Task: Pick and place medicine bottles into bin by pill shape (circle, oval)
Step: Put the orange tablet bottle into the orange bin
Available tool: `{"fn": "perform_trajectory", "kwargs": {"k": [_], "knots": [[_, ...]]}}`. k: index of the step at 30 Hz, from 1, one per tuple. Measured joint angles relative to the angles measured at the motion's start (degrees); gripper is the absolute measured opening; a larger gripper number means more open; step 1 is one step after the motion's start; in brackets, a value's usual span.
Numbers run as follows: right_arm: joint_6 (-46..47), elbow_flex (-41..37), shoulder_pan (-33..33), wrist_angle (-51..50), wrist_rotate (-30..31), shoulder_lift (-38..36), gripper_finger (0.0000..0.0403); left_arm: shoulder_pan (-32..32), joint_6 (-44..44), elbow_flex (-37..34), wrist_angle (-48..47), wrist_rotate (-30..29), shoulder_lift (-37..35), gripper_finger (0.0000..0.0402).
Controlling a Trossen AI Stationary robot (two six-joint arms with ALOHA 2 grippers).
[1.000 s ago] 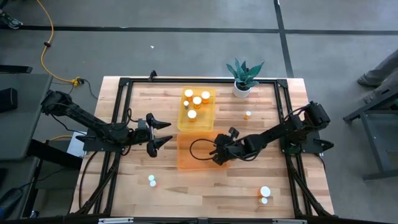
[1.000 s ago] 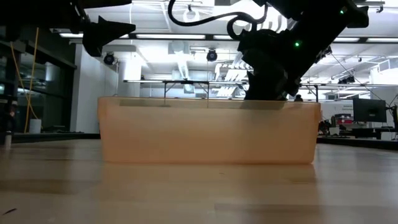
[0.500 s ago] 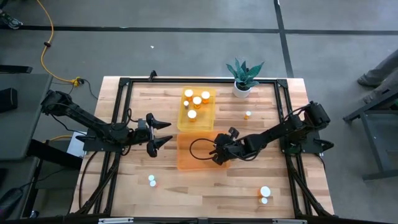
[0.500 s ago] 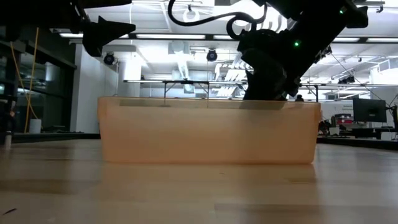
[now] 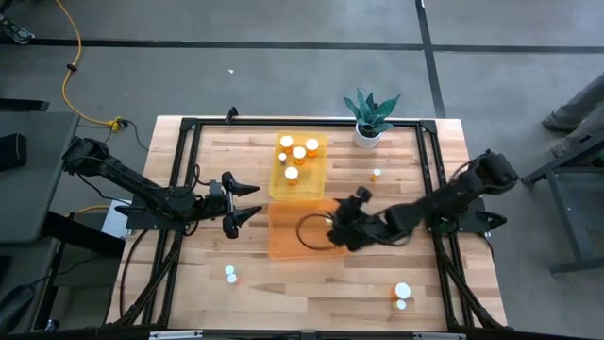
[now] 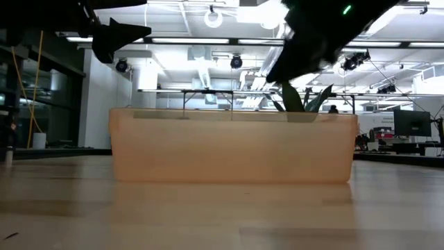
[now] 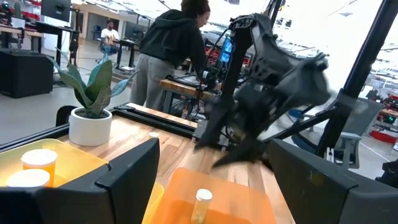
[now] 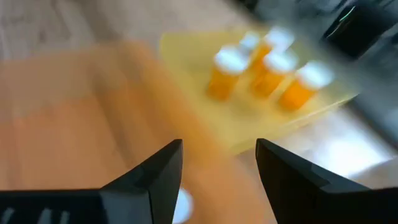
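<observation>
Several medicine bottles (image 5: 298, 154) stand in the yellow bin (image 5: 319, 179) at the far middle; they also show blurred in the right wrist view (image 8: 267, 71). One bottle (image 7: 203, 202) stands upright in the orange bin (image 5: 288, 241); its white cap (image 8: 182, 205) shows below my right gripper. My right gripper (image 5: 336, 234) hangs open and empty above that bin's right part. My left gripper (image 5: 247, 200) waits open and empty, left of the bins. Loose bottles stand on the table at the far right (image 5: 376, 174), near left (image 5: 230, 274) and near right (image 5: 403, 291).
A potted plant (image 5: 369, 118) stands at the far edge, right of the yellow bin. A black frame (image 5: 434, 189) runs around the table. People stand in the room beyond the table (image 7: 174, 56).
My right gripper has risen out of the orange bin, clear above its rim.
</observation>
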Motion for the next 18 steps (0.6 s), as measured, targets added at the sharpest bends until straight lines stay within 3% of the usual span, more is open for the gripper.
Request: {"fn": "perform_trajectory", "kwargs": {"k": [4,9,14,18], "knots": [[3.9,0.0,7.0,-8.5,14.3,-5.3,0.0197,0.0,0.0,0.0,0.0,0.0,0.0,0.0291],[26.3,0.0,14.2,-29.6,23.8,-8.5,0.0197,0.0,0.0,0.0,0.0,0.0,0.0,0.0291],[50.5,-0.1,15.1,-47.8,25.5,-8.1,0.0197,0.0,-0.1,0.0,0.0,0.0,0.0,0.0291],[55.4,-0.1,11.8,-50.4,24.6,-6.2,0.0197,0.0,0.0,0.0,0.0,0.0,0.0,0.0291]]}}
